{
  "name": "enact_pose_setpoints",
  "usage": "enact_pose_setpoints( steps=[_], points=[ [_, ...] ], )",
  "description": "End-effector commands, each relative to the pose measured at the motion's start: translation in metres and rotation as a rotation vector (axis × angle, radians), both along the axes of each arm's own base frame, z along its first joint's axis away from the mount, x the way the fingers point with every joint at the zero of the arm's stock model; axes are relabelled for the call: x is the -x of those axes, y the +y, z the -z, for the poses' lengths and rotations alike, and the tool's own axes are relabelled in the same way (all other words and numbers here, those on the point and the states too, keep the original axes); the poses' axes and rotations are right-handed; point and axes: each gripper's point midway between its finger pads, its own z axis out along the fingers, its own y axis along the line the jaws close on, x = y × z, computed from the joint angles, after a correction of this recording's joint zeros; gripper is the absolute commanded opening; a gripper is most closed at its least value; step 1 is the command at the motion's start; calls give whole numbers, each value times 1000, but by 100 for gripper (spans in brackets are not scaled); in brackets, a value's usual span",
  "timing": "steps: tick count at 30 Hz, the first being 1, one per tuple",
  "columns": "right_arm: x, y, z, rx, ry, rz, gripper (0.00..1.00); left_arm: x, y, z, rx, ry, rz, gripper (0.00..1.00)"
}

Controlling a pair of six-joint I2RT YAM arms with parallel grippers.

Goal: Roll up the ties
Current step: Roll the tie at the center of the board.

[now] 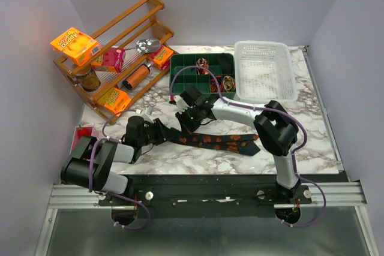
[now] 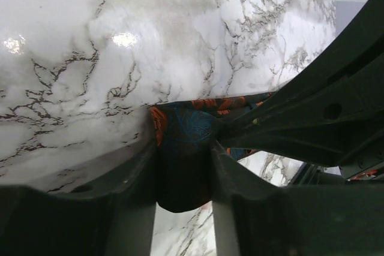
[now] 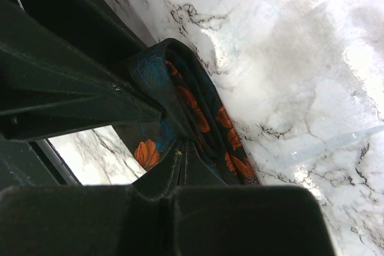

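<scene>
Overhead view first. One tie (image 1: pixel 223 142) lies flat on the marble table (image 1: pixel 312 142), running from the middle of the near edge out toward the right arm's base. Its left end is gathered where both arms meet. The left gripper (image 1: pixel 162 131) and right gripper (image 1: pixel 186 120) sit just beside each other over that end, and their fingers cannot be made out from here. Behind them a green tray (image 1: pixel 186 82) with compartments stands next to a white basket (image 1: pixel 264 70). Small patterned coils (image 1: pixel 202 63) sit in the tray and appear to be rolled ties, though they are too small to confirm. A wooden rack (image 1: pixel 120 34) at the far left carries orange snack packets (image 1: pixel 74 45).

Left wrist view. The left gripper (image 2: pixel 183 166) is closing on the tie (image 2: pixel 186 127). A fold of dark fabric with orange and teal pattern is between the two fingers (image 2: pixel 129 199) and stands just above the table (image 2: pixel 120 58). Another dark arm part crosses the right of the frame, touching the fabric.

Right wrist view. The right gripper (image 3: pixel 177 163) is clamped tight on the tie (image 3: pixel 198 109), with no visible gap between its fingers. The fabric curves in a doubled loop resting on the table (image 3: pixel 288 88), with orange blotches along the edge.
</scene>
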Motion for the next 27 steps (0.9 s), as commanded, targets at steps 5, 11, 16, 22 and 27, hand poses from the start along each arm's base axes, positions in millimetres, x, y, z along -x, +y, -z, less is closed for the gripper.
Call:
enact_pose_setpoints(
  steps=[5,11,16,22,27],
  points=[
    [-4,-4,-7,7,-50,2,2,-1,7,-3,-30,22,-40,34],
    [-4,-4,-16,-8,-63,2,2,-1,21,-9,-89,53,-120,29],
    [-3,1,-12,-14,-46,-7,2,-2,24,-8,-135,59,-131,27],
    [-2,8,-8,-29,-9,-9,2,-3,23,-16,-226,60,-136,26],
    [0,12,-3,-34,18,-8,2,-7,25,-25,-302,62,-157,25]
  ],
)
